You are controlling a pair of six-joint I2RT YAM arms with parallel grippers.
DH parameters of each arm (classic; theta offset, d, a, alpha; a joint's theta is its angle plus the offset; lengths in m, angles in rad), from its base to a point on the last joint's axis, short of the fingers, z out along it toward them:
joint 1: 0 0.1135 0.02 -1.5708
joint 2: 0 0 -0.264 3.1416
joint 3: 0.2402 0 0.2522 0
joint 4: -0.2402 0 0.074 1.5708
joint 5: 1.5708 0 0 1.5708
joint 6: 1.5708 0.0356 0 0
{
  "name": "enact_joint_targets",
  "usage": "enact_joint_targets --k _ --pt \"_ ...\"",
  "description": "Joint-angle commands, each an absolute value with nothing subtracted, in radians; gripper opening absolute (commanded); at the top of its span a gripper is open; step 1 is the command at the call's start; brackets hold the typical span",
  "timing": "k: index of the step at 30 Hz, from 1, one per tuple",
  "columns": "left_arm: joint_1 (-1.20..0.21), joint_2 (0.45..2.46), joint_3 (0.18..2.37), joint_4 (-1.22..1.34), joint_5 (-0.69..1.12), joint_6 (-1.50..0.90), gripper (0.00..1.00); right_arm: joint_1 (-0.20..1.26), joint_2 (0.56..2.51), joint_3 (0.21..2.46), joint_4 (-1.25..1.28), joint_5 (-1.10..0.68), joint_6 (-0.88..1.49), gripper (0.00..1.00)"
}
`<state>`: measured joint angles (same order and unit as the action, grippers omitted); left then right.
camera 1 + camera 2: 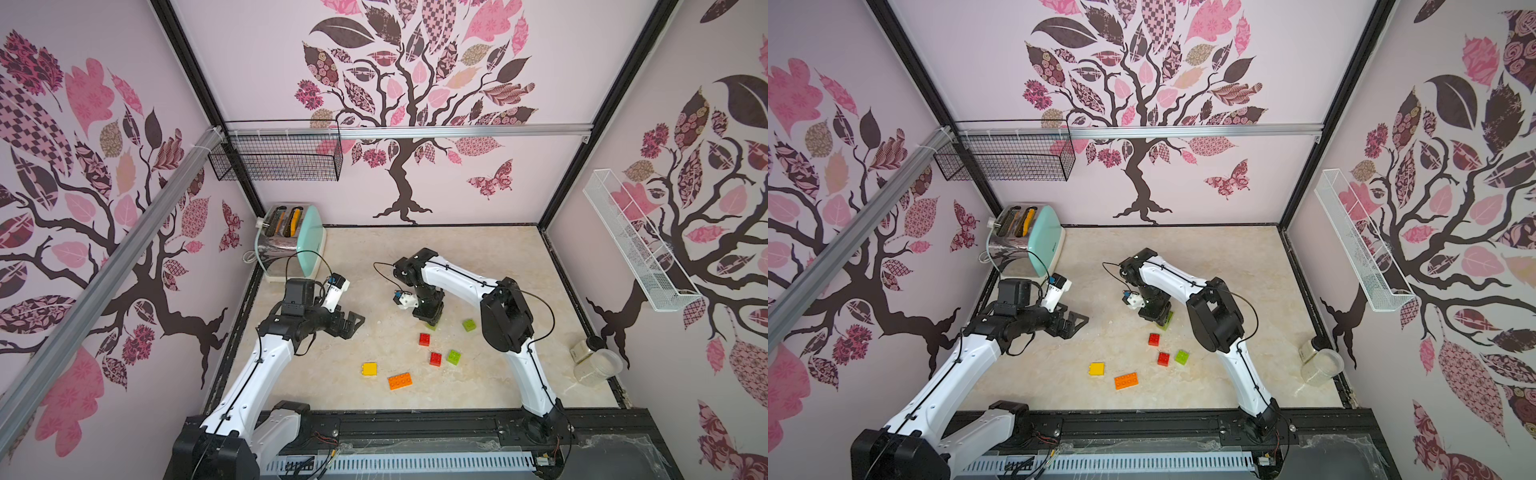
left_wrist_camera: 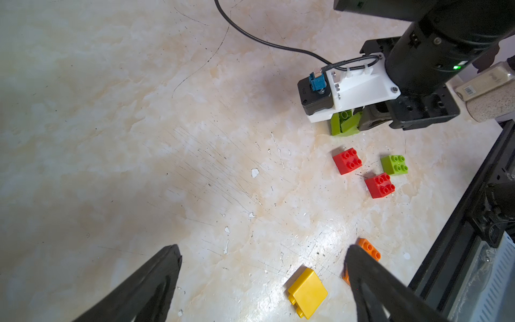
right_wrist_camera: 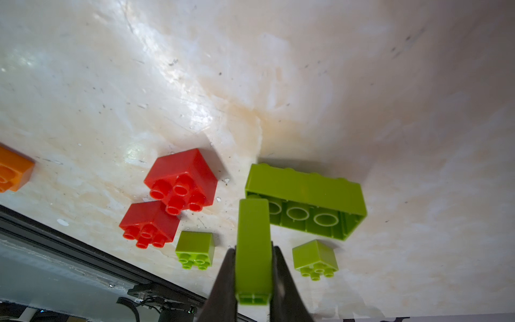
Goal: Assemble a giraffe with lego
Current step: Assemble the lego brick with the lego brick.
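Lime-green plastic is all that has been started: the right gripper [image 3: 253, 249] is clamped on a narrow lime-green brick [image 3: 252, 223], whose far end overlaps one corner of a long lime-green brick [image 3: 306, 189]. That long brick lies on its side on the marble-pattern tabletop [image 1: 478, 249], hollow underside toward the wrist camera. I cannot tell whether the two are engaged or only touching. No giraffe stands yet. The rest of the lego sits loose between the arms: two red square bricks [image 3: 181, 172] [image 3: 150, 220] a little apart, two small lime-green square bricks [image 3: 195, 242] [image 3: 315, 255] either side of the held piece, and a yellow square brick [image 1: 369, 369] and a long orange brick [image 1: 400, 381] nearer the base rail. The left gripper [image 2: 263, 248] hangs above the table with jaws wide apart, holding nothing. I judge the step to be mating the held piece to the long body brick. A brick on its side will likely skid or roll under a push, so I would brace its far face with the left gripper, square up the held brick, and press slowly along one axis, watching the nearby red brick.
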<state>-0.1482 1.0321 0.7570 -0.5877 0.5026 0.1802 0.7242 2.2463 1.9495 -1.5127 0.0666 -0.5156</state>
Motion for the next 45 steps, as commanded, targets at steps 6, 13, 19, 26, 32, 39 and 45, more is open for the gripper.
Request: enact_joint_targets --k 6,13,19,26,32,39,45 --pt "-0.142 1.029 0.747 -0.574 0.519 0.182 0.98 0.720 2.234 1.972 -1.486 0.102 -0.498 0.00" --pt "-0.142 1.025 0.745 -0.574 0.520 0.184 0.98 0.720 2.219 1.954 -1.455 0.162 -0.472 0.00" --pt "-0.143 1.022 0.744 -0.576 0.520 0.185 0.98 0.720 2.219 1.932 -1.433 0.193 -0.444 0.00" --pt "-0.141 1.024 0.746 -0.574 0.525 0.183 0.98 0.721 2.206 1.902 -1.439 0.145 -0.441 0.00" --pt "-0.141 1.031 0.744 -0.569 0.531 0.179 0.98 0.722 2.159 1.915 -1.445 0.057 -0.456 0.00" --pt "-0.143 1.031 0.746 -0.570 0.530 0.179 0.98 0.720 2.188 1.915 -1.440 0.089 -0.444 0.00" --pt "-0.142 1.029 0.741 -0.569 0.529 0.181 0.98 0.722 2.199 1.938 -1.427 0.094 -0.375 0.00"
